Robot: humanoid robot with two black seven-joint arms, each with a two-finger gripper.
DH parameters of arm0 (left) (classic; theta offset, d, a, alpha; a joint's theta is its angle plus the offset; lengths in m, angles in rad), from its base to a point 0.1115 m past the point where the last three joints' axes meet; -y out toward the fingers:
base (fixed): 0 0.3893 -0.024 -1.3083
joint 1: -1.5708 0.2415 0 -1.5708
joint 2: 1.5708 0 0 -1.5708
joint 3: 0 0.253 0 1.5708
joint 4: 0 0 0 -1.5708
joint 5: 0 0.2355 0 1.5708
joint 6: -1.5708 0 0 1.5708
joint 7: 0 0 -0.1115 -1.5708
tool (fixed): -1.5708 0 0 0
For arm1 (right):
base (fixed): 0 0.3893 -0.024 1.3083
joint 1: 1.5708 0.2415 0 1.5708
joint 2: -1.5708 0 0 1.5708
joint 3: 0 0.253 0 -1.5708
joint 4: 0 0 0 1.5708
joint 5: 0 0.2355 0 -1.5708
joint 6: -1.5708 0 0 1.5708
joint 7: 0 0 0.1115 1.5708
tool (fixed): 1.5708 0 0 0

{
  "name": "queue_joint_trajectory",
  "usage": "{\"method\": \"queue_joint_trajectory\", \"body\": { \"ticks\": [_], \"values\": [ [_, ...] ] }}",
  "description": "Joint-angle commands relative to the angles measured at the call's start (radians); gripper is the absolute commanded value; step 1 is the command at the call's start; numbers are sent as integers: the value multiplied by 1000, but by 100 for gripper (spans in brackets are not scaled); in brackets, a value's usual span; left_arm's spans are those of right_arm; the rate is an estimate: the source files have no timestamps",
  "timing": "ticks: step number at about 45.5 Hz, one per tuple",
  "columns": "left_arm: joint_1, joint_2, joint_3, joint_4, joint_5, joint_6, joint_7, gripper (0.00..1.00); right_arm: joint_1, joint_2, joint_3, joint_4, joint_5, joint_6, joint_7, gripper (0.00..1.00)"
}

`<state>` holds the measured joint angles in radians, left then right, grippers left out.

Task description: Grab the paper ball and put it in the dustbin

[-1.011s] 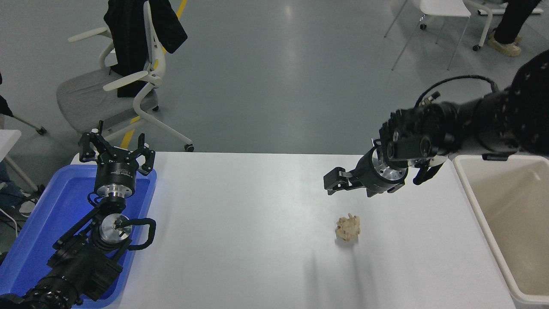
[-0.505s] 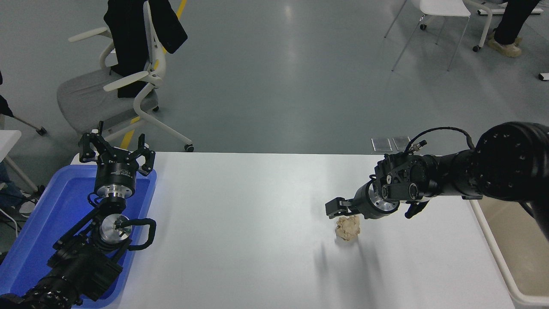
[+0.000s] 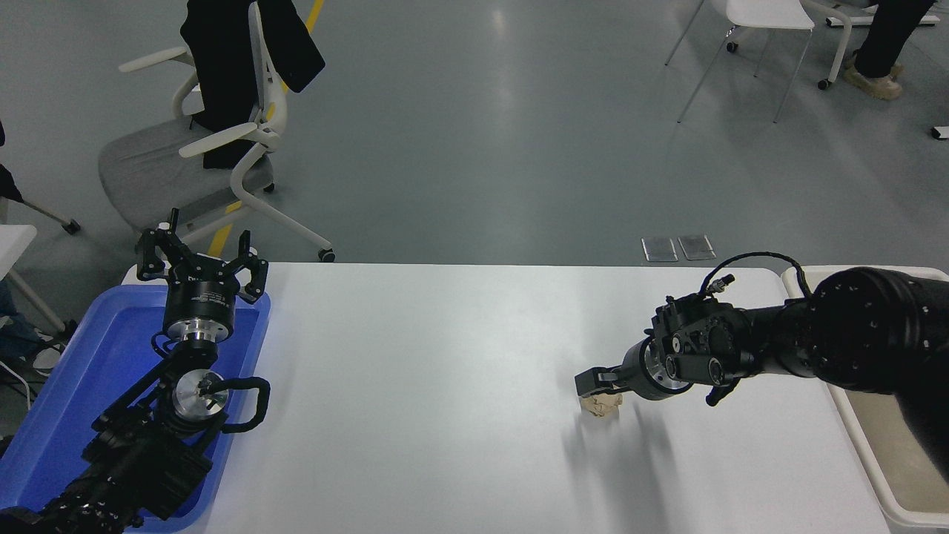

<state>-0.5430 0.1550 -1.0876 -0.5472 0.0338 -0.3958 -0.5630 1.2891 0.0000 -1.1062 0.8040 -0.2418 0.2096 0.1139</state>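
Note:
The tan paper ball (image 3: 602, 405) lies on the white table (image 3: 445, 386), right of centre. My right gripper (image 3: 595, 387) reaches in from the right, low over the table, and covers the ball's top; it looks open around the ball. The ball rests on the table. The cream dustbin (image 3: 867, 463) stands at the table's right edge, partly hidden by my right arm. My left gripper (image 3: 200, 256) is parked open over the blue tray at the lower left.
A shallow blue tray (image 3: 59, 400) sits at the table's left edge under the left arm. Beyond the far edge are a grey chair with a dark jacket (image 3: 215, 148) and a white chair (image 3: 756, 30) with a person's legs (image 3: 882, 44).
My right gripper has come down and slightly toward me, from well above the table to right on the paper ball. The ball has stayed in place. The left arm has not moved.

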Motion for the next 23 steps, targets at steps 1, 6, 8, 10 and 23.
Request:
{"method": "queue_joint_trajectory", "body": {
  "ticks": [1, 6, 8, 10, 23],
  "values": [
    [0, 0, 0, 0, 0, 0, 0, 99, -27, 0, 12, -22, -8, -9, 0, 99],
    [0, 0, 0, 0, 0, 0, 0, 99, -31, 0, 22, -25, -8, -10, 0, 96],
    [0, 0, 0, 0, 0, 0, 0, 99, -34, 0, 25, -26, -7, -9, 0, 93],
    [0, 1, 0, 0, 0, 0, 0, 99, -37, 0, 25, -29, -7, -9, 0, 89],
    [0, 0, 0, 1, 0, 0, 0, 99, -42, 0, 39, -32, 2, -10, 10, 12]
  ]
}}
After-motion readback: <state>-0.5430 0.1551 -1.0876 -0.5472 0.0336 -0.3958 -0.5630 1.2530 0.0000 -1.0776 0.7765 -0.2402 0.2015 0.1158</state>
